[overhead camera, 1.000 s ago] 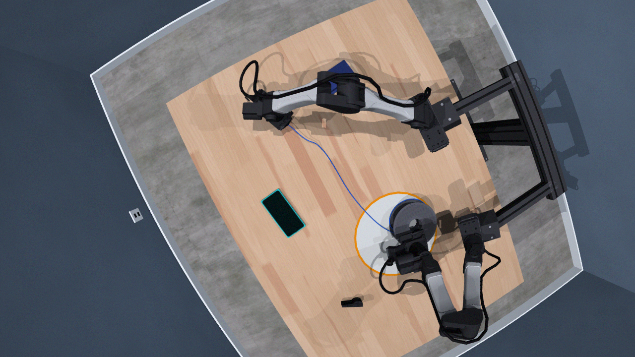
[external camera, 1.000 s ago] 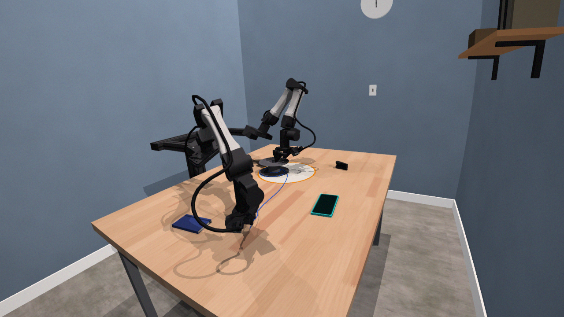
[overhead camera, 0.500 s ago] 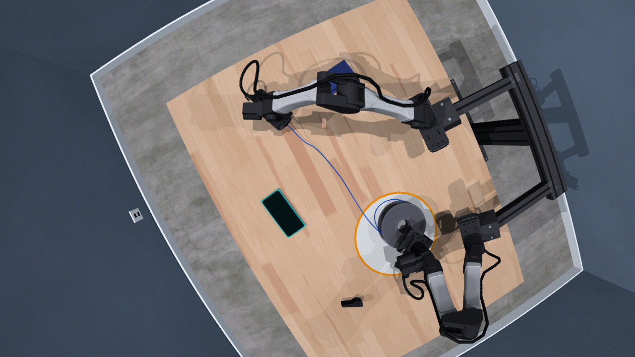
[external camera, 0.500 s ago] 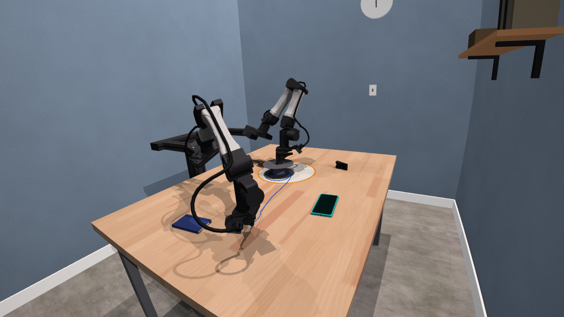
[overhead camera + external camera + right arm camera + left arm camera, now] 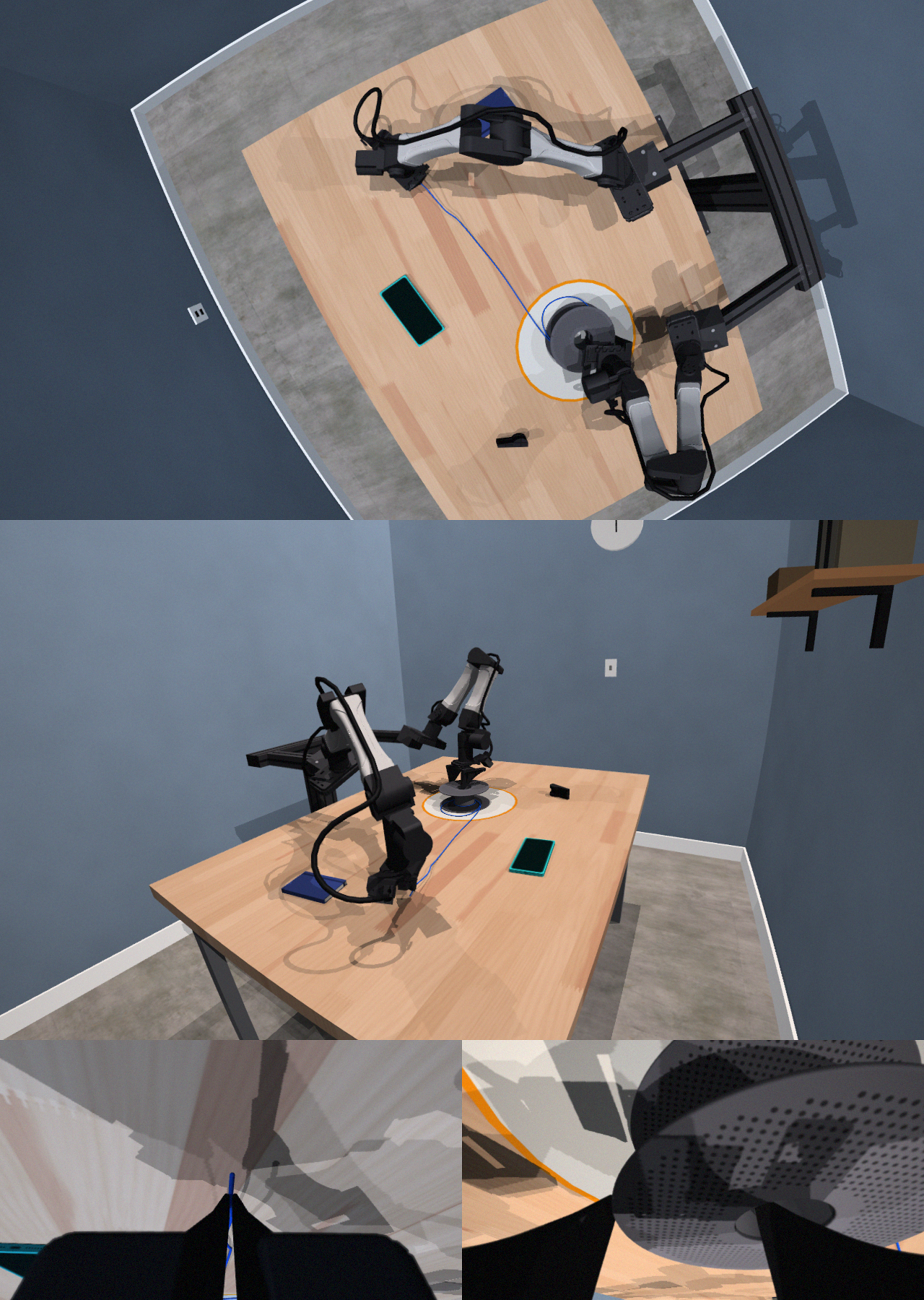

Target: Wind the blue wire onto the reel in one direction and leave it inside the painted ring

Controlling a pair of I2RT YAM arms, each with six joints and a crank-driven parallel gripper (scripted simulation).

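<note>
The dark reel lies with its flanges level inside the orange painted ring; its lower right in the top view is hidden by my left arm. The blue wire runs from the reel across the table to my right gripper. A loose loop bulges past the flange edge. My left gripper is open over the flange, one finger beside the hub hole. My right gripper is shut on the wire near its end.
A teal-edged phone lies left of the ring in the top view. A black clip-like object lies below it. A blue book lies partly under my right arm in the top view.
</note>
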